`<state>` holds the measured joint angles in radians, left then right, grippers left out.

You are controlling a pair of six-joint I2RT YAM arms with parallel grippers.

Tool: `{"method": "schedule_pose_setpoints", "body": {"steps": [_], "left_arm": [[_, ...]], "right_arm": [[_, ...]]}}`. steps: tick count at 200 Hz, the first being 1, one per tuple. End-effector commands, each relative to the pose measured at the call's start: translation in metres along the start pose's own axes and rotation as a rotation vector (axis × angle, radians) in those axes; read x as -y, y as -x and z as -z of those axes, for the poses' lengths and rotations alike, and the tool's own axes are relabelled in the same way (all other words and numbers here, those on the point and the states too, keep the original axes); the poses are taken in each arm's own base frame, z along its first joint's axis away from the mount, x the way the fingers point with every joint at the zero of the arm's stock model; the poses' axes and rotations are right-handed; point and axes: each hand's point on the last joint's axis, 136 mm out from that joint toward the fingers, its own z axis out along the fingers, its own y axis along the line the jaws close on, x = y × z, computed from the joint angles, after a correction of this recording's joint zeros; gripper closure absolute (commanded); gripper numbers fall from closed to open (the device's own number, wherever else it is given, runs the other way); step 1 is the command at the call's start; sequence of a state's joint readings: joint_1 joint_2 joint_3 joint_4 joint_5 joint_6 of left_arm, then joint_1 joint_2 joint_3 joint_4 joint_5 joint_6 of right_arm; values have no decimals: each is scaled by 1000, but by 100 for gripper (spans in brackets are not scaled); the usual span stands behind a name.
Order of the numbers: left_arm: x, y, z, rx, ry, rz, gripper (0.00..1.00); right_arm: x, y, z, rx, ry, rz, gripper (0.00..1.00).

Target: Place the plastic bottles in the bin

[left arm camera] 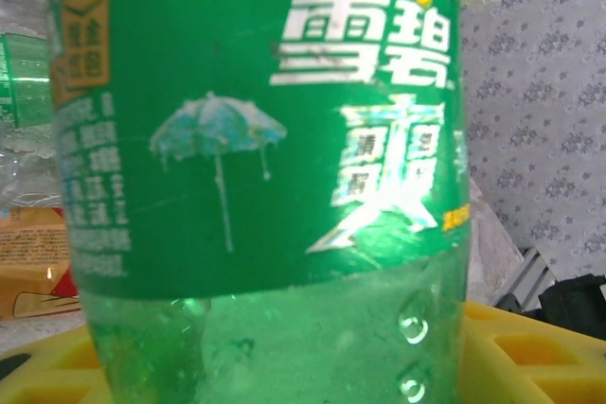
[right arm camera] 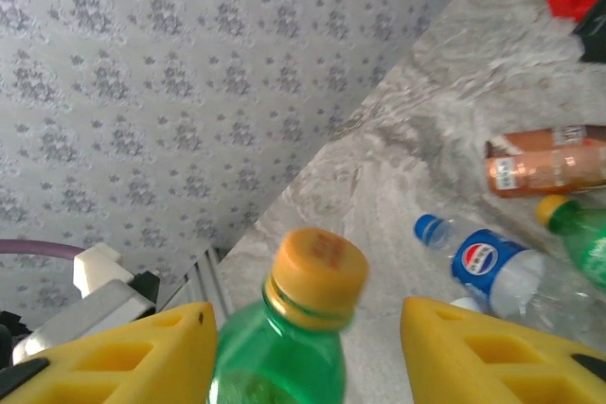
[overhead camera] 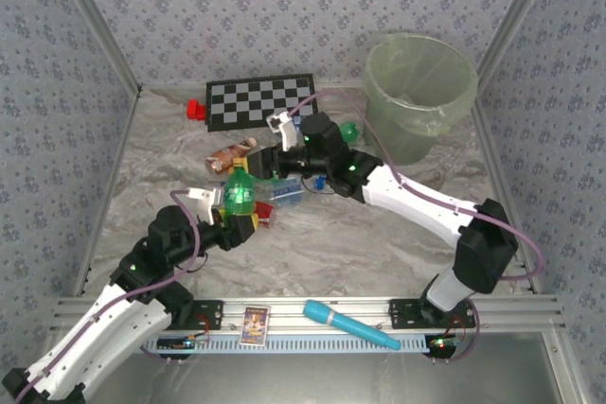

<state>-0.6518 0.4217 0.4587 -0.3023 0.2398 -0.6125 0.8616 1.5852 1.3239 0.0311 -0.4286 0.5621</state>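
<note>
left gripper (overhead camera: 239, 219) clamps a green bottle (overhead camera: 239, 194) above the table (overhead camera: 379, 253). right gripper (right arm camera: 305, 317) jaws part-wide, straddling a yellow-capped green neck (right arm camera: 315, 276) (same bottle, perhaps). bin (overhead camera: 409, 134) far right, none seen inside; pepsi bottle (right arm camera: 492, 267), brown bottle (right arm camera: 544, 163) lie waiting. barely begun.

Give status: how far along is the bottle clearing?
Done: no bottle visible in the bin. In hand: left gripper clamps a green bottle; right gripper straddles an orange-capped bottle, unclamped. Remaining: brown bottle, Pepsi bottle and others on the table.
</note>
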Motion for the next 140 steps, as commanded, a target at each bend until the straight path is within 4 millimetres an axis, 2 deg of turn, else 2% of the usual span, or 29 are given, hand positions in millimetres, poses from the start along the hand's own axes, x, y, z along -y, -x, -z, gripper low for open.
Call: {"method": "schedule_pose_setpoints", "body": {"steps": [1,27,47,91,114,126,140], "left_arm": [[16,11,4,30,-53,-43,53],[21,10,3,17,-72,-49,53],[23,10,2,13,-75,-56,53],[26,8,-4,-13,-74,-68,53],[27,9,-6,-14,-66,-78,52],[27,10,-7,-12,-59,-78,45],[26,13,-7,-4,-46,-77,28]], "right_arm": [[-9,-10,-12,-76,43,-32,46],[-9,-20,-23,-109,42,-34,45],[-8,-27,-27,-133,40,-38,49],[-7,-28,-24,-131,40,-31,71],[-8,-24,-17,-105,38,-24,75],[-6,-22,-12,-89,32,-22,76],[-3,-18,-4,-67,24,-24,76]]}}
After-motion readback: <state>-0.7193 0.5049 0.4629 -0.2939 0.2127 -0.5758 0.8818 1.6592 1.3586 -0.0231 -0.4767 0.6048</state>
